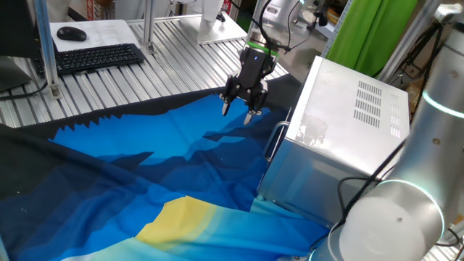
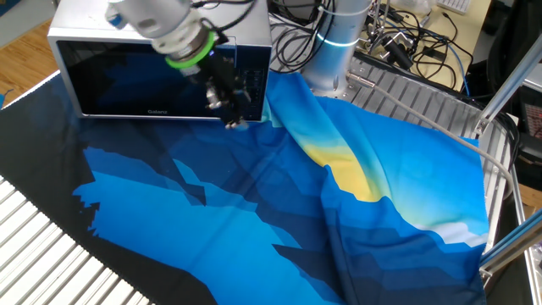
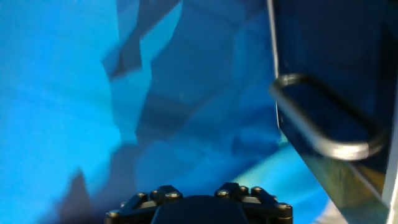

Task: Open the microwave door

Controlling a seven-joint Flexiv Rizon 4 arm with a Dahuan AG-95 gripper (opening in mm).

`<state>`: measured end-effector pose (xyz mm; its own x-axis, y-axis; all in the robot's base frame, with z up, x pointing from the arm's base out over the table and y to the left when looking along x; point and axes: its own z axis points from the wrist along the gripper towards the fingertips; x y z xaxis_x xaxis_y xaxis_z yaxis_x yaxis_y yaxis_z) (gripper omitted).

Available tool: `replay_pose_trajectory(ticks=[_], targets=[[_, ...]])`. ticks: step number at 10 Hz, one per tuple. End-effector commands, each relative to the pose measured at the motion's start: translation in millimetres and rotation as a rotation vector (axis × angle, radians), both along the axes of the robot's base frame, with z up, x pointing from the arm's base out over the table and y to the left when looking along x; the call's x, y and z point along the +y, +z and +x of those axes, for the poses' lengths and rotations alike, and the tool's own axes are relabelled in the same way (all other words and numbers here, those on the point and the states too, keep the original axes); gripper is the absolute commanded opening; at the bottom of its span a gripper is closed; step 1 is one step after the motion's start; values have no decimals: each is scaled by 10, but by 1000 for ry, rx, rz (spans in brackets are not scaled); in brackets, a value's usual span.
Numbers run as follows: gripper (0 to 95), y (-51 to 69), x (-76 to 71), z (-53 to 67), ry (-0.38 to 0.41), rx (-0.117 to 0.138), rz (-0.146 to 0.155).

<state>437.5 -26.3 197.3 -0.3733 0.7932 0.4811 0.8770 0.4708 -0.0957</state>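
Observation:
The microwave [image 1: 348, 109] is a silver box at the right of the table, standing on the cloth. Its door [image 2: 127, 80], dark glass in a silver frame, looks flush with the casing. The slim silver bar handle [image 1: 274, 141] runs down the door's edge and fills the right of the hand view [image 3: 323, 124]. My gripper [image 1: 239, 112] hangs just in front of the door, a little to the left of the handle. Its black fingers are spread open with nothing between them. From the other side the gripper [image 2: 233, 117] covers part of the door near the control panel [image 2: 251, 78].
A blue and yellow cloth [image 1: 145, 167] covers the table. A keyboard [image 1: 94, 56] and mouse [image 1: 71, 33] lie at the back left. The arm's base [image 2: 334, 51] stands beside the microwave, with cables [image 2: 406, 42] behind. A metal frame post [image 2: 500, 93] rises at the right.

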Motion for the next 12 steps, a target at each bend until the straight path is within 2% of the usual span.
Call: replay_pose_trajectory(ticks=[1, 5, 8, 12], targets=[[570, -74, -19, 81, -23, -135, -425], [570, -90, -16, 83, -42, -133, -427], [570, -129, -9, 94, -37, -140, -427], [570, -145, -6, 95, -53, -133, -406]])
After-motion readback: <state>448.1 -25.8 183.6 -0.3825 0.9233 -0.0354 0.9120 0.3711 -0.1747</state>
